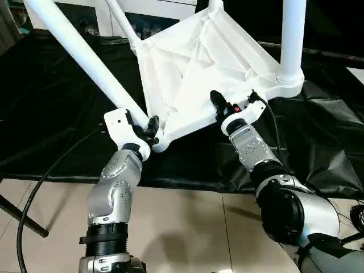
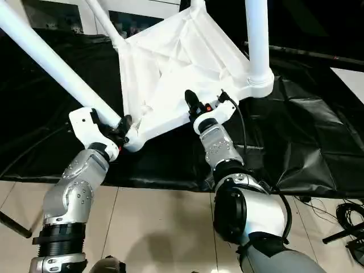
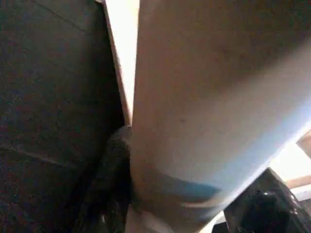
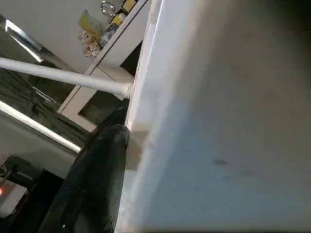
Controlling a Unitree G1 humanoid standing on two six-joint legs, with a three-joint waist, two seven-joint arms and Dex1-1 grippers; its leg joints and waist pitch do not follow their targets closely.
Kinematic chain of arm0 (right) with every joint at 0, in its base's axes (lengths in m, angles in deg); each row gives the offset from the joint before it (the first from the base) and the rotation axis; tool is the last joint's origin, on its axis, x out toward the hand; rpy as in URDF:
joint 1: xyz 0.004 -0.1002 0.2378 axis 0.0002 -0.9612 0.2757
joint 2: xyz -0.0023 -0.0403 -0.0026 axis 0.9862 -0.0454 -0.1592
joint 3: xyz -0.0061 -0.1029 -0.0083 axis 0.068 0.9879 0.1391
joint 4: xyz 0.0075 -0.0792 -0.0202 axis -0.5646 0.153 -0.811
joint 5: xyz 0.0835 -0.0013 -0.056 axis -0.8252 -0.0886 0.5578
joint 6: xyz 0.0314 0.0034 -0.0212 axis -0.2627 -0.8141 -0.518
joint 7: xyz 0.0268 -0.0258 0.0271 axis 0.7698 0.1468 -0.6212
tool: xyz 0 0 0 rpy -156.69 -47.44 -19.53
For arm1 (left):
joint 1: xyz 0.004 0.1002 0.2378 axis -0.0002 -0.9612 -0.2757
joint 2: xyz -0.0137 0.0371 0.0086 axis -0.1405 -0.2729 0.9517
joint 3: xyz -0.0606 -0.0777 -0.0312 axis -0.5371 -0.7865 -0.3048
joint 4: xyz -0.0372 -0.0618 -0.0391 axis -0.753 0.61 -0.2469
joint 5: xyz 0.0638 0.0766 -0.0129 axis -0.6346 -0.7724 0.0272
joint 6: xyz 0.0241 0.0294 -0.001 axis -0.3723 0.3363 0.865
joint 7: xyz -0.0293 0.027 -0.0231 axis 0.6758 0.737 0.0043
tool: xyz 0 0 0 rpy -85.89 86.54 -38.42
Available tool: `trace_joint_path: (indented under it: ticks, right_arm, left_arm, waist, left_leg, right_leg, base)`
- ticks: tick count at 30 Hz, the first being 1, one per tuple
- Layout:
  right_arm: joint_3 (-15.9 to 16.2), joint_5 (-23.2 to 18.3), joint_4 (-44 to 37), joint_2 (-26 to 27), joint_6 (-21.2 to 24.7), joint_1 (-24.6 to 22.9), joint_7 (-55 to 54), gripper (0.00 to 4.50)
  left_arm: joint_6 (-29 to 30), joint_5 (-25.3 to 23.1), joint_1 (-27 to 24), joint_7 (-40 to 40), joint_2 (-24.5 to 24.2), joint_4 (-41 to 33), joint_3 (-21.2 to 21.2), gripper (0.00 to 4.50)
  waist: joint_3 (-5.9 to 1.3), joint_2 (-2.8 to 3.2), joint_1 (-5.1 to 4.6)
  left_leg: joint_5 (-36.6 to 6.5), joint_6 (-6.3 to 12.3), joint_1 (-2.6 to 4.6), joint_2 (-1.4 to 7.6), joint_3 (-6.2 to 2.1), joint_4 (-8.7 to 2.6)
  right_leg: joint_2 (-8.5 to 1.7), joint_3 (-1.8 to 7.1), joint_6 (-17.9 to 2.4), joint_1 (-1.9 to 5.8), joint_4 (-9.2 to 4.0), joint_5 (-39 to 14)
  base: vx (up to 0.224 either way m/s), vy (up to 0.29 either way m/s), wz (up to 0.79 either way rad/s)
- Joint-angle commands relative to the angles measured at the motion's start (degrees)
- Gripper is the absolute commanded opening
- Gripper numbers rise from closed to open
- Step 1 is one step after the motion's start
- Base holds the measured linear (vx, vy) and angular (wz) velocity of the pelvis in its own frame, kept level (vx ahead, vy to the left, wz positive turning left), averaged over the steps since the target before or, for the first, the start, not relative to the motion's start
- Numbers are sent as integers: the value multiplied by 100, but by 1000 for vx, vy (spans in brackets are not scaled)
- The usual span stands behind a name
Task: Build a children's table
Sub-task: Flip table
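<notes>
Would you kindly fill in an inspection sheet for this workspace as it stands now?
Surface: black sheet over a table, floor tiles nearer the robot.
Job's things: tabletop upside down and tilted, ribs showing; four legs fitted, near-left leg slanting.
Clutter: nothing seen.
Grippers: left tool shut on the near-left leg's base; right tool shut on the tabletop's edge.
Cables: black cable beside left arm.
Surroundings: white cabinet behind.

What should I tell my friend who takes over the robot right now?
Left gripper is clamped on the base of the near-left leg, at its corner socket. Right gripper grips the near edge of the table top, which lies upside down and tilted on the black sheet. Done: all four legs stand in their sockets. Left: seat the near-left leg firmly, then turn the table upright.
</notes>
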Motion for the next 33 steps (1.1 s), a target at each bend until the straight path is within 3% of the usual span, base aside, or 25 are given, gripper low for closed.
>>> trace_joint_path:
  ticks: [1, 8, 11, 13, 15, 16, 17, 20, 21, 23, 26, 30, 33]
  right_arm:
    - [52, 212, 89, -134, -110, 89, -203, 228]
    - [-47, 179, 88, -286, -230, 134, -359, 222]
    - [-132, 160, 99, -494, -309, 146, -479, 222]
    - [-140, 163, 101, -526, -317, 142, -490, 222]
    - [-161, 181, 87, -654, -367, 126, -521, 218]
    - [-161, 181, 87, -654, -367, 126, -521, 218]
    - [-198, 177, 82, -736, -397, 129, -561, 217]
    - [-238, 184, 67, -862, -464, 133, -612, 213]
    - [-258, 169, 61, -900, -473, 140, -627, 212]
    - [-282, 140, 44, -948, -480, 157, -628, 211]
    - [-291, 134, 38, -961, -496, 164, -632, 211]
    - [-309, 124, 24, -959, -580, 237, -697, 210]
    - [-299, 138, 25, -954, -612, 266, -708, 209]
  left_arm:
    - [19, 596, 237, -270, 238, -78, -43, 284]
    - [-100, 619, 271, -259, 89, -26, -239, 337]
    - [-692, 629, 383, 139, 34, 128, -759, 368]
    - [-797, 641, 408, 231, 28, 162, -859, 371]
    - [-1108, 908, 453, 257, -17, 134, -1175, 372]
    - [-1108, 908, 453, 257, -17, 134, -1175, 372]
    - [-1232, 837, 395, 118, -147, 85, -1146, 372]
    - [-1238, 567, 199, -229, -382, 12, -878, 372]
    - [-1208, 466, 121, -337, -421, -3, -753, 372]
    - [-1004, 578, -48, -620, -371, -127, -586, 402]
    - [-833, 798, -125, -785, -342, -215, -549, 437]
    - [-685, 768, -365, -1049, -537, -378, -100, 450]
    - [-575, 736, -417, -1010, -592, -353, -68, 450]
  waist:
    - [-504, -56, -31]
    - [-503, -56, -20]
    - [-500, -43, -11]
    - [-494, -45, -8]
    - [-498, -36, -11]
    - [-495, -44, -18]
    - [-492, -3, -23]
    - [-495, 6, -32]
    - [-494, 38, -33]
    - [-497, 52, -22]
    - [-496, 30, -8]
    - [-488, 27, 4]
    - [-497, 49, 0]
  left_leg:
    - [-161, 339, 142, 200, 10, -334]
    - [-184, 328, 151, 202, 19, -335]
    - [-293, 298, 171, 209, 19, -343]
    - [-391, 262, 166, 212, 18, -354]
    - [-418, 159, 152, 213, 7, -363]
    - [-438, 146, 150, 208, 13, -364]
    - [-510, 125, 158, 211, 7, -372]
    - [-553, 91, 163, 214, 6, -377]
    - [-591, 50, 172, 218, 9, -376]
    - [-615, 17, 181, 226, 10, -376]
    - [-643, -15, 180, 212, 40, -366]
    - [-811, -50, 178, 214, 34, -380]
    - [-770, -78, 172, 212, 29, -380]
  right_leg:
    - [-431, 208, -1318, 314, -293, 486]
    - [-421, 206, -1255, 295, -302, 469]
    - [-416, 205, -1230, 286, -323, 401]
    - [-422, 205, -1188, 284, -334, 258]
    - [-431, 199, -1151, 289, -330, 154]
    - [-425, 199, -1149, 286, -333, 136]
    - [-426, 199, -1119, 275, -355, 73]
    - [-421, 199, -1055, 266, -350, 11]
    - [-419, 202, -1074, 259, -344, 20]
    - [-419, 200, -1098, 257, -341, 64]
    - [-405, 201, -1191, 255, -330, 186]
    - [-410, 197, -1091, 247, -357, -80]
    - [-411, 192, -1038, 254, -347, -47]
  base:
    - [0, 0, 0]
    - [0, 0, 0]
    - [0, 0, 0]
    - [0, 0, 0]
    - [0, 0, 0]
    - [0, 0, 0]
    - [0, 0, 0]
    - [0, 0, 0]
    - [0, 0, 0]
    - [0, 0, 0]
    - [0, 0, 0]
    - [0, 0, 0]
    - [0, 0, 0]
